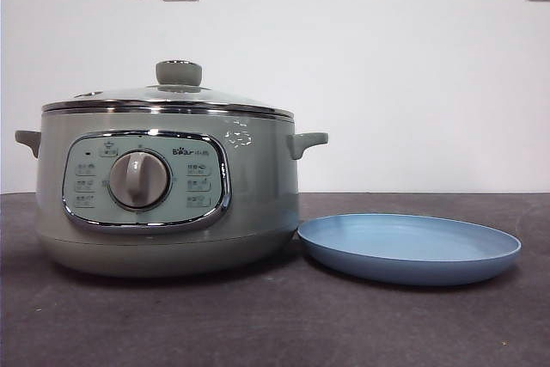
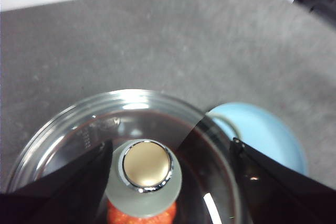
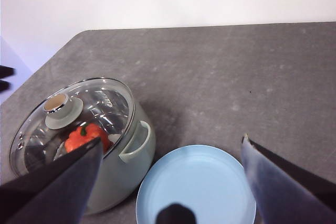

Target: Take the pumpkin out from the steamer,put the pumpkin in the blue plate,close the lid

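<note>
Small orange-red ribbed pumpkin [image 3: 86, 136] is sitting inside the sage-green steamer [image 1: 168, 199] under the domed glass lid [image 2: 126, 145]. Left gripper [image 2: 170, 166] is hovering over the knob, jaws wide; lifting the lid looks next. Right gripper [image 3: 170, 182], jaws wide, is waiting above the light-blue plate [image 3: 197, 187].

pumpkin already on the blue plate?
No, the pumpkin sits inside the steamer under the lid; the blue plate holds nothing.

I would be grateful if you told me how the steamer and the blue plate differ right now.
The steamer is tall, sage-green and covered by its lid; the blue plate is low, light blue and open. The steamer holds the pumpkin; the plate holds nothing. Both are round and rest on the grey table.
</note>
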`<action>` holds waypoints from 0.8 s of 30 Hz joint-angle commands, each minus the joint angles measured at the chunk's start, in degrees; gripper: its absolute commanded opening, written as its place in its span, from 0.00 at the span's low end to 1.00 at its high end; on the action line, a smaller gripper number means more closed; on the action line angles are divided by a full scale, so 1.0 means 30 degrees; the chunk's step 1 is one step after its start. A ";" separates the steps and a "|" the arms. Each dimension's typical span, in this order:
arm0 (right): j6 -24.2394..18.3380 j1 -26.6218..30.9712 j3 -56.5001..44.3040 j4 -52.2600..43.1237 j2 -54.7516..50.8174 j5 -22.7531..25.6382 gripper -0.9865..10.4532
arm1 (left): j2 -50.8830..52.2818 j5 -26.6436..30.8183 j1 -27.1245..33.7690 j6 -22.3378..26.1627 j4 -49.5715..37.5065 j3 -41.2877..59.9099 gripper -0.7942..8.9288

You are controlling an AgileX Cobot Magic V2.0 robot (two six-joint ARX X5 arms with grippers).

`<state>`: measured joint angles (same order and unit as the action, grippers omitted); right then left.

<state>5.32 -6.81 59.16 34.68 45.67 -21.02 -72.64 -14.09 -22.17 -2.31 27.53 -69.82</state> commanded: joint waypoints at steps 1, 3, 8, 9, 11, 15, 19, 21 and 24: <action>0.0058 -0.0058 0.0022 0.0058 -0.0007 -0.0015 0.47 | -0.1078 0.1013 -0.0568 0.0889 -0.0270 0.0007 0.47; 0.0051 -0.0058 0.0022 0.0182 -0.0007 -0.0015 0.47 | -0.1880 0.1319 -0.0772 0.1260 -0.0350 0.0007 0.47; 0.0051 -0.0058 0.0022 0.0211 -0.0007 -0.0015 0.47 | -0.3322 0.1690 -0.0860 0.1362 -0.0284 0.0007 0.47; 0.0051 -0.0058 0.0022 0.0226 -0.0007 -0.0015 0.47 | -0.3446 0.1690 -0.0860 0.1362 -0.0277 0.0007 0.47; 0.0051 -0.0058 0.0022 0.0313 -0.0007 -0.0015 0.47 | -0.3555 0.1727 -0.0860 0.1370 -0.0153 0.0007 0.47; 0.0051 -0.0058 0.0022 0.0576 -0.0007 -0.0007 0.47 | -0.3548 0.1690 -0.0860 0.1370 -0.0160 0.0007 0.47; 0.0051 -0.0058 0.0022 0.0627 -0.0007 -0.0015 0.47 | -0.3555 0.1683 -0.0860 0.1501 -0.0102 0.0007 0.35; 0.0051 -0.0058 0.0022 0.0634 -0.0007 -0.0007 0.47 | -0.3555 0.1617 -0.0860 0.1887 -0.0007 0.0007 0.17; 0.0051 -0.0058 0.0022 0.0634 -0.0007 -0.0007 0.47 | -0.3555 0.1632 -0.0860 0.1945 0.0138 0.0007 0.07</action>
<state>5.32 -6.81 59.16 36.77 45.67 -21.02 -83.24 -8.84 -24.56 2.55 27.55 -69.87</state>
